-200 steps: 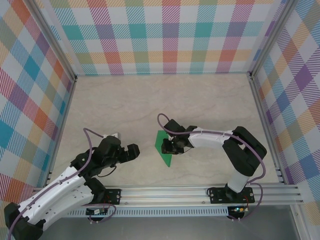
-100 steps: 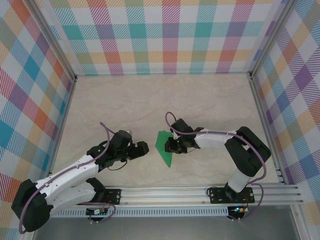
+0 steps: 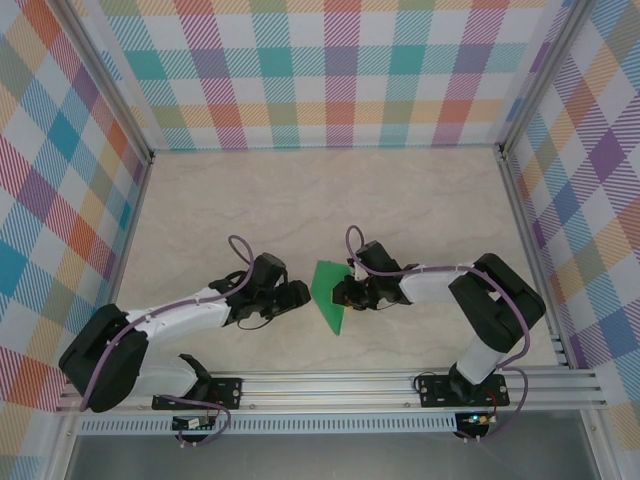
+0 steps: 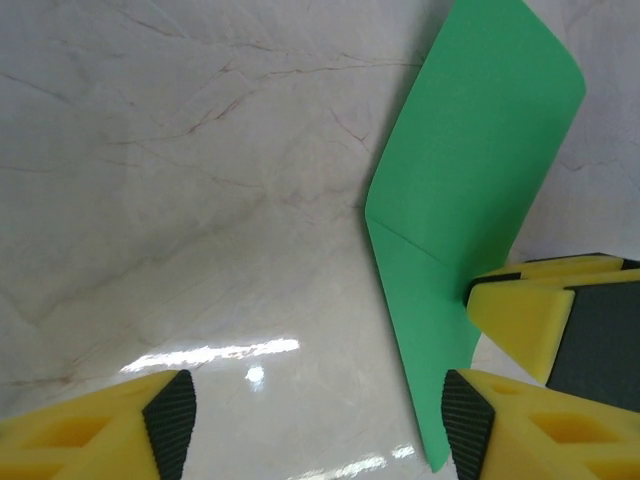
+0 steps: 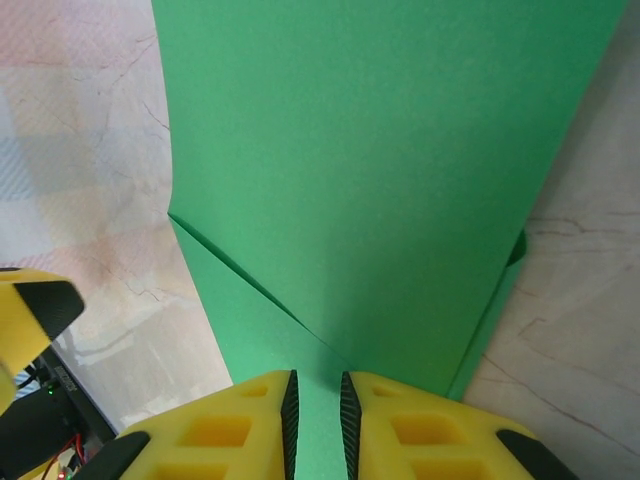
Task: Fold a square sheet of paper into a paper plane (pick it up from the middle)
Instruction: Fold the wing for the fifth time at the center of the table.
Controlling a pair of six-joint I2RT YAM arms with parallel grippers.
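Note:
The green sheet of paper [image 3: 326, 289] lies on the table, folded into a narrow wedge whose point faces the near edge. In the left wrist view the paper [image 4: 470, 180] has one diagonal crease and its far corner curls upward. My right gripper [image 3: 342, 295] is at the paper's right edge. Its jaws [image 5: 316, 400] are almost together and the tips press down on the paper [image 5: 380, 150], with a crease running into the slit. My left gripper [image 3: 297, 296] is just left of the wedge. It stands open [image 4: 318, 420] over bare table, its right pad [image 4: 466, 412] beside the paper's tip.
The marble-look table [image 3: 300, 210] is enclosed by plaid walls on three sides, with an aluminium rail [image 3: 350, 385] along the near edge. The right gripper's yellow finger [image 4: 520, 310] shows in the left wrist view, resting on the paper.
The left arm has stretched right across the table, bringing its gripper up to the paper's left edge, and its jaws have narrowed. The right gripper stayed on the paper.

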